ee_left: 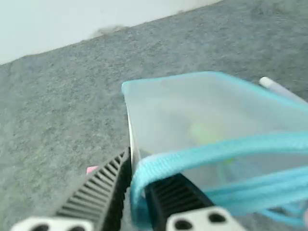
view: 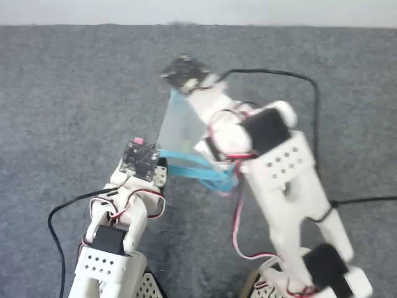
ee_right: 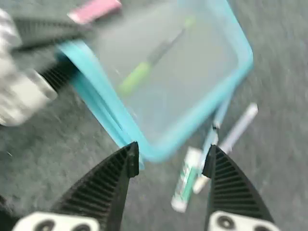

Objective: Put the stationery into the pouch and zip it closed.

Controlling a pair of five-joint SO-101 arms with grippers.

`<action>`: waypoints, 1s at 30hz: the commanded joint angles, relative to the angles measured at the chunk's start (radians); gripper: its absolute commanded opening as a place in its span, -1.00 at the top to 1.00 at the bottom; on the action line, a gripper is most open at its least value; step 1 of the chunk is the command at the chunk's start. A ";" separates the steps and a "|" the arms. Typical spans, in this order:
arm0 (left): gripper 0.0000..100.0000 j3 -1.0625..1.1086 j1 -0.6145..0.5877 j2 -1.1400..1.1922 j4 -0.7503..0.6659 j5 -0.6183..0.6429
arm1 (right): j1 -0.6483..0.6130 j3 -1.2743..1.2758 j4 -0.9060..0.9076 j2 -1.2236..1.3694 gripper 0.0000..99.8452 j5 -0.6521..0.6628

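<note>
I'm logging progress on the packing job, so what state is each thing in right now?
Pouch: gripped at one edge, raised; zip unclear.
Left pincer: shut on the pouch.
Right pincer: open, empty.
Green pen: inside the pouch.
White pen: loose on the table.
Green-and-white stick: loose on the table.
Pink item: loose on the table.

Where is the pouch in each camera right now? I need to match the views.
High view: pouch at centre, between the two arms.
Left wrist view: pouch close up, its blue edge clamped in the left gripper.
Right wrist view: pouch just beyond the open right gripper, pens beside it.
Shared landmark: the small pink item beside the pouch, in all three.
</note>
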 commanded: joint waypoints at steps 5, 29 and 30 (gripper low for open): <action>0.98 -0.041 -0.110 -0.014 -0.028 0.000 | 0.271 0.385 -0.096 -0.117 0.55 0.107; 0.98 -0.070 -0.130 -0.018 0.017 0.048 | 0.524 0.770 -0.657 0.096 0.63 0.181; 0.98 -0.070 -0.130 -0.018 0.017 0.048 | 0.539 0.753 -0.664 0.124 0.65 0.184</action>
